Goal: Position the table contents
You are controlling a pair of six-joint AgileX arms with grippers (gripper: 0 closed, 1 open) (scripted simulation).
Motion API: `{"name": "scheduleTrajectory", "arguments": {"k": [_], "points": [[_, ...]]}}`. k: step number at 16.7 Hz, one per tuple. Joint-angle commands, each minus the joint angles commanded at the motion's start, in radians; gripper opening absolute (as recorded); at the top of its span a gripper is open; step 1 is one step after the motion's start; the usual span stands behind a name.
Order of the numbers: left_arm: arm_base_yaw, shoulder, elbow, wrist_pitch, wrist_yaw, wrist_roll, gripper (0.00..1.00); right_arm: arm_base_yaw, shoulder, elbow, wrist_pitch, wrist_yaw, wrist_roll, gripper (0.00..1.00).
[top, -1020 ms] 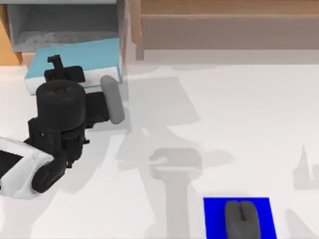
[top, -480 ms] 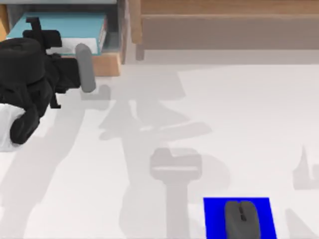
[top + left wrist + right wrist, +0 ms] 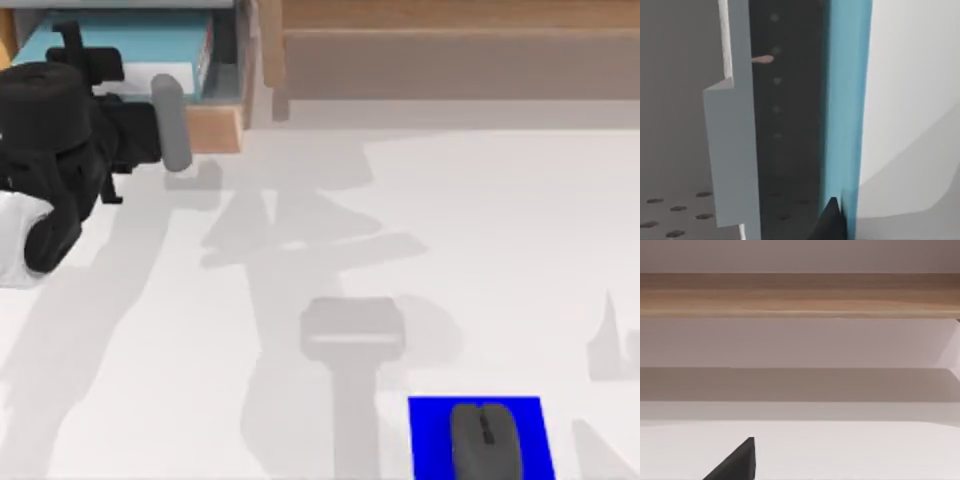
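The worktop is the broad white surface, with a wooden shelf unit along its far edge and an open compartment at the far left corner. In that compartment lies the light-blue and white book, flat, with my left arm over it. The left hand sits at the book's near side; whether it is open or closed on the book I cannot tell (the left wrist view shows a blue edge close against a dark fingertip, no more). I judge the book stiff and fairly light, slick on its cover, best held across its thin edge.

At the near edge, right of the middle, a blue mat carries the dark grey mouse: rigid, smooth, rounded, light, so I would grip it across its narrow flanks. The right hand shows as a dark tip over bare worktop, its state unknowable.

Compared with a second ago, the book has gone from the worktop into the compartment, and the left arm with it; the mouse has not shifted.
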Motion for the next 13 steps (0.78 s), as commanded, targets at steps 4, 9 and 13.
{"name": "scheduleTrajectory", "arguments": {"k": [4, 9, 13], "points": [[0.007, 0.067, 0.064, -0.012, 0.015, 0.001, 0.0, 0.0, 0.0, 0.0, 0.0, 0.0, 0.0, 1.0], [0.007, 0.068, 0.065, -0.012, 0.016, 0.001, 0.15, 0.0, 0.0, 0.0, 0.0, 0.0, 0.0, 1.0], [0.007, 0.068, 0.065, -0.012, 0.016, 0.001, 0.45, 0.0, 0.0, 0.0, 0.0, 0.0, 0.0, 1.0]]}}
